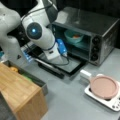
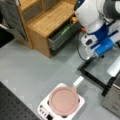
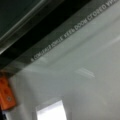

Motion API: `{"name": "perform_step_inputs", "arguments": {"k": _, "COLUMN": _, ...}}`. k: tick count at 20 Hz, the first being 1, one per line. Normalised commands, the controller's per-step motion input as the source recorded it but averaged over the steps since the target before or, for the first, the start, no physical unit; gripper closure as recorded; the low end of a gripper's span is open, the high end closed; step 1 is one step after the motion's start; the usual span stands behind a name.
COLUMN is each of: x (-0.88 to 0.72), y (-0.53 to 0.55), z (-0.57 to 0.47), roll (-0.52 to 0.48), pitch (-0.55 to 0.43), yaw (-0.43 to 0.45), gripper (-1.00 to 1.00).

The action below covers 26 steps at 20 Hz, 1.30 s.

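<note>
My gripper (image 1: pixel 58 60) is low over the opened glass door (image 1: pixel 72 66) of a grey toaster oven (image 1: pixel 100 27), close to the door's handle edge; its fingertips are hidden under the hand. In the wrist view the door glass (image 3: pixel 75 75) with a line of white lettering fills the picture, very close. A teal bowl (image 1: pixel 73 36) holding something orange sits on the oven rack. In a front view the hand (image 2: pixel 91 50) hangs over the door frame (image 2: pixel 95 72).
A pink pan (image 1: pixel 103 87) with a white handle rests on a white hotplate (image 1: pixel 110 102), also seen as pan (image 2: pixel 63 100) on hotplate (image 2: pixel 42 108). A wooden cabinet (image 1: pixel 17 87) with an open grey drawer (image 2: pixel 62 35) stands beside the arm. An orange part (image 3: pixel 6 93) shows at wrist view's left.
</note>
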Motion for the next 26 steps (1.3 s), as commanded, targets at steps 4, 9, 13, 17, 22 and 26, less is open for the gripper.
{"name": "perform_step_inputs", "arguments": {"k": 4, "x": 0.18, "y": 0.13, "z": -0.04, "roll": 0.436, "pitch": 0.142, "yaw": 0.174, "gripper": -1.0}}
{"name": "perform_step_inputs", "arguments": {"k": 9, "x": 0.17, "y": 0.27, "z": -0.06, "roll": 0.316, "pitch": 0.067, "yaw": 0.085, "gripper": -1.0}}
{"name": "perform_step_inputs", "arguments": {"k": 13, "x": 0.18, "y": 0.38, "z": -0.12, "roll": 0.203, "pitch": -0.024, "yaw": 0.034, "gripper": -1.0}}
{"name": "perform_step_inputs", "arguments": {"k": 17, "x": 0.17, "y": 0.44, "z": -0.13, "roll": 0.099, "pitch": -0.102, "yaw": -0.028, "gripper": -1.0}}
{"name": "perform_step_inputs", "arguments": {"k": 22, "x": 0.1, "y": 0.3, "z": -0.1, "roll": -0.021, "pitch": -0.107, "yaw": -0.048, "gripper": -1.0}}
{"name": "perform_step_inputs", "arguments": {"k": 26, "x": 0.04, "y": 0.12, "z": -0.1, "roll": 0.012, "pitch": -0.049, "yaw": -0.061, "gripper": -1.0}}
